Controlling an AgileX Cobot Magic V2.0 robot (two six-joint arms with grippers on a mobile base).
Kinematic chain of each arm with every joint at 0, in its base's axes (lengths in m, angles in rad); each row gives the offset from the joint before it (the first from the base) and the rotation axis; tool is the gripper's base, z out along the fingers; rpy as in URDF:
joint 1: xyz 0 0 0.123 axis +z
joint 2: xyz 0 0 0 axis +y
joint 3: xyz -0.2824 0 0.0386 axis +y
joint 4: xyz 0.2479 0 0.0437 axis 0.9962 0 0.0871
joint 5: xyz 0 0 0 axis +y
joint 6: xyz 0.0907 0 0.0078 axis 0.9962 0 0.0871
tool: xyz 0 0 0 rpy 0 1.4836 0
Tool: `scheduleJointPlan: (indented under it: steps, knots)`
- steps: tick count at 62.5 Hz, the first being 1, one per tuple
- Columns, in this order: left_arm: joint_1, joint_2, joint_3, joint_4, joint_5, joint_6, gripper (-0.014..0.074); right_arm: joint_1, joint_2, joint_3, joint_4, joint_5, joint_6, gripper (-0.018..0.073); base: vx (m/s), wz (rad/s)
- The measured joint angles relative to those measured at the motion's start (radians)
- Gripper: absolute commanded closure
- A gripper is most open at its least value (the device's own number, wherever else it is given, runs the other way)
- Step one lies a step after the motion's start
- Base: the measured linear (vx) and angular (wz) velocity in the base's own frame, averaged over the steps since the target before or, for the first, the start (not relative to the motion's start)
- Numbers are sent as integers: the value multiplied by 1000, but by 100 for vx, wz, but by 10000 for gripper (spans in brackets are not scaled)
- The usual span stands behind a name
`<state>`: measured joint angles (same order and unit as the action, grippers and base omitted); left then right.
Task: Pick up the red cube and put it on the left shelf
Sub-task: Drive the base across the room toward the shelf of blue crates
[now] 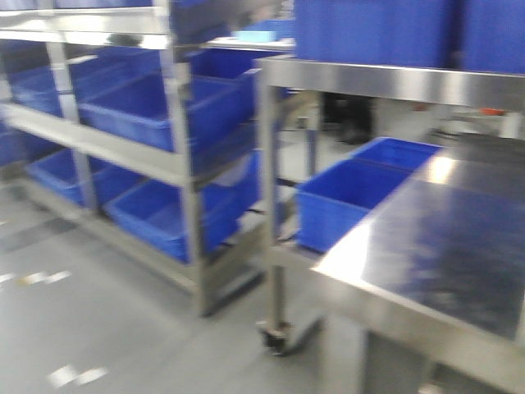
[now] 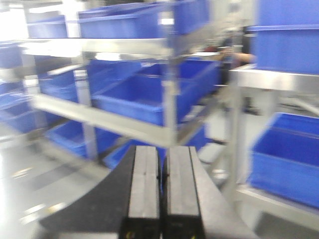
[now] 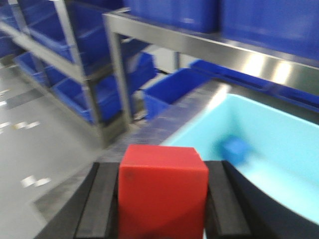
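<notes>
- You face a steel shelving rack that fills the left half of the front view. Its tiers carry rows of blue bins. Everything is motion-blurred.
- At the lower right of that view you have a bare steel table with a bright glare on its near edge. An upper steel shelf spans above it, with more blue containers on top.
- One blue bin sits low, just beside the table's left edge, with a second one behind it.
- The grey floor takes the lower left and shows a few white marks.
- In the right wrist view a pale cyan tray lies at the right of the frame, on the steel surface.
- Your left gripper points at the rack from the bottom centre of its view. Its two pads are pressed together with nothing between them.
- Your right gripper pinches the red cube between its dark fingers. The cube fills the bottom centre of that frame, held in the air to the left of the tray, well apart from the rack.
- A small blue cube rests inside the tray, near its left wall.
- A castor wheel shows under the upright post at bottom centre of the front view.
</notes>
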<state>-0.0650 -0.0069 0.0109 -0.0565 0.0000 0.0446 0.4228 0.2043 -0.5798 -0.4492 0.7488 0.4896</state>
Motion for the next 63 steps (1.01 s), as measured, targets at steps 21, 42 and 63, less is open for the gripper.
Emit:
scheduleJointPlan:
  steps: [21,42,63]
  knots:
    - [0,0,0,0,0,0,506,0,0,0,-2,0,0,452,-13,88]
    - [0,0,0,0,0,0,506,0,-2,0,-2,0,0,452,-4,88]
    - [0,0,0,0,0,0,506,0,-2,0,-2,0,0,452,7,61]
